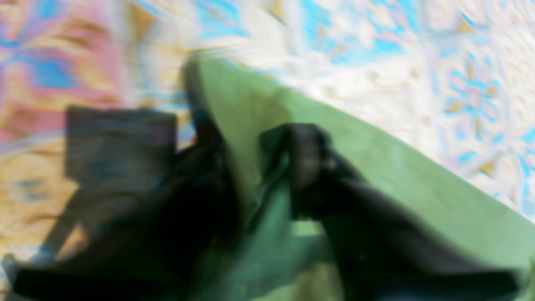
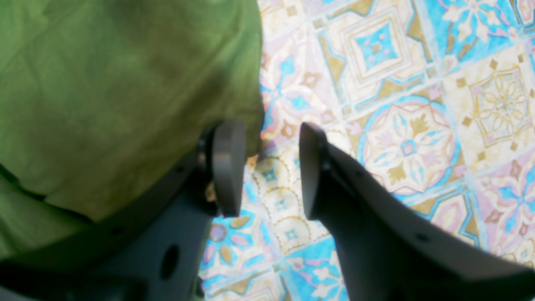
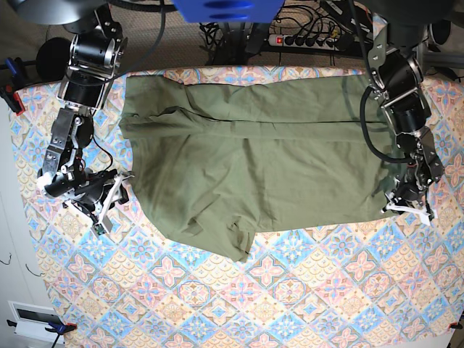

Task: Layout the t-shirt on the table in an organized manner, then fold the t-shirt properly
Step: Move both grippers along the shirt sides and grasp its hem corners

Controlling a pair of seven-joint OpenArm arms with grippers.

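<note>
The olive-green t-shirt [image 3: 246, 159] lies spread across the middle of the patterned table [image 3: 290, 290], with one sleeve rumpled at its near edge. My left gripper [image 3: 400, 205] is at the shirt's right edge. In the blurred left wrist view the left gripper [image 1: 257, 150] has a raised fold of the shirt [image 1: 376, 167] between its fingers and is closing on it. My right gripper [image 3: 119, 190] is at the shirt's left edge. In the right wrist view the right gripper [image 2: 271, 167] is open over bare table [image 2: 397, 125], not touching the shirt [image 2: 104, 104].
A power strip and cables [image 3: 304, 40] lie behind the table's far edge. A white box [image 3: 32, 319] stands off the table at the near left. Bare tablecloth runs along the whole near side.
</note>
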